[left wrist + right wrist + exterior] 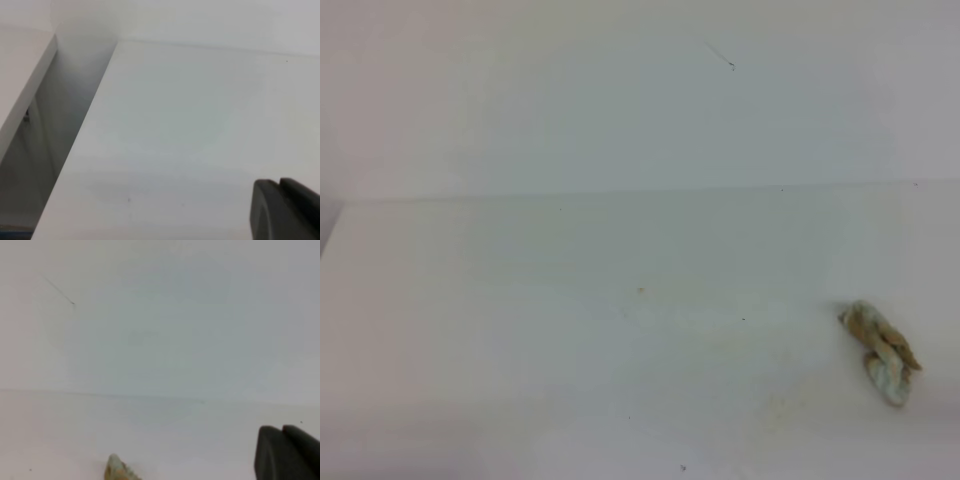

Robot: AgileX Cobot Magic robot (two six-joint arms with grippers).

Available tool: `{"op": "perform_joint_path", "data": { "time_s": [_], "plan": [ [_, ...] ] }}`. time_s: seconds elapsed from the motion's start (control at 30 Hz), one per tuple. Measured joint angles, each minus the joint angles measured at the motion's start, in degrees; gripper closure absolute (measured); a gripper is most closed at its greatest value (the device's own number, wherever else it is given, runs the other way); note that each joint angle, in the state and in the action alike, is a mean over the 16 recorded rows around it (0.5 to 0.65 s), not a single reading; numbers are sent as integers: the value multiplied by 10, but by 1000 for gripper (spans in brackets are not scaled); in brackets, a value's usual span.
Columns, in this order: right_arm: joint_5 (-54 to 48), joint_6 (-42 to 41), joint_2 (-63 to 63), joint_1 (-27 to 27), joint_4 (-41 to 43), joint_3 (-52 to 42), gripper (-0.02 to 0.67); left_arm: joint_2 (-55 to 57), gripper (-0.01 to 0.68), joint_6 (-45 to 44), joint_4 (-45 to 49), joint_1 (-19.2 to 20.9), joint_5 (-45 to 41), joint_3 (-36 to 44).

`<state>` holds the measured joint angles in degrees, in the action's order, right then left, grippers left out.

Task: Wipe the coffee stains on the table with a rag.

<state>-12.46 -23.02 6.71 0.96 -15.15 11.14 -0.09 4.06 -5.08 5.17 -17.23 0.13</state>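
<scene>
The rag [881,351] lies bunched at the right of the white surface [520,330]; one tiny orange-brown speck [641,291], possibly coffee, sits mid-surface.

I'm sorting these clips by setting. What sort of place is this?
Probably a bare lab test bench: a plain white table against a blank white wall, holding only a crumpled rag and a tiny coffee speck.

Rag [881,350] on the table [520,330], far right; a stain speck [641,291] mid-table, well apart
</scene>
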Motion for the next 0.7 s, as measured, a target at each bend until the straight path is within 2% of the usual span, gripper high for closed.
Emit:
{"op": "perform_joint_path", "data": {
  "time_s": [0.27,0.7],
  "plan": [
    [-17,42,-72,31,21,-98,648,1,672,0,0,0,-3,-1],
    [-69,116,-75,34,76,-114,648,-1,672,0,0,0,-3,1]
  ]
}}
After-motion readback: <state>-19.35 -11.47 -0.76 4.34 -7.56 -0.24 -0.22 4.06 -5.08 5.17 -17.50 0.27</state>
